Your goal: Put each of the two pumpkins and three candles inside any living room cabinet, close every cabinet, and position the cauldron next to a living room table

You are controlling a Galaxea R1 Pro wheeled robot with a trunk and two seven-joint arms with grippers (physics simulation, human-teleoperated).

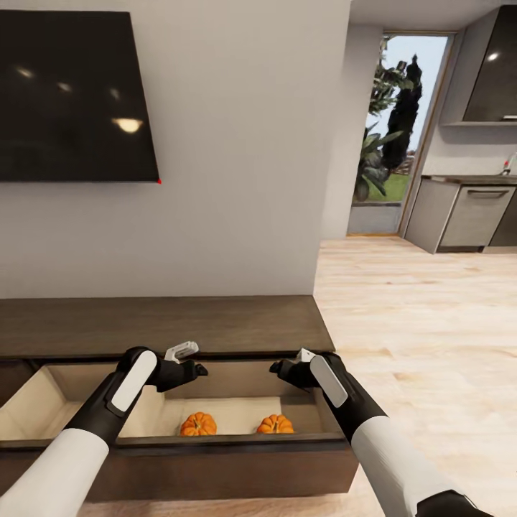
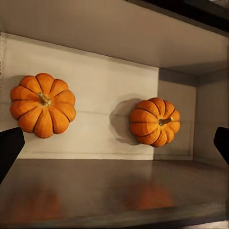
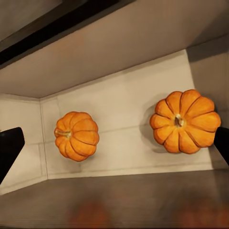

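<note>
The long dark-brown cabinet (image 1: 158, 324) stands against the wall with a drawer (image 1: 230, 465) pulled open below me. Two orange pumpkins (image 1: 198, 424) (image 1: 276, 424) sit side by side on its light tan floor. They also show in the left wrist view as pumpkins (image 2: 43, 105) (image 2: 154, 121), and in the right wrist view as pumpkins (image 3: 77, 135) (image 3: 185, 121). My left gripper (image 1: 188, 365) (image 2: 114, 145) and right gripper (image 1: 286, 369) (image 3: 114, 147) hover above the open drawer. Both are open and hold nothing.
A dark TV (image 1: 72, 93) hangs on the wall above the cabinet. Light wood floor (image 1: 431, 345) stretches to the right toward a glass door (image 1: 395, 143) and grey kitchen units (image 1: 470, 215). The tan drawer interior (image 1: 36, 406) continues left behind my left arm.
</note>
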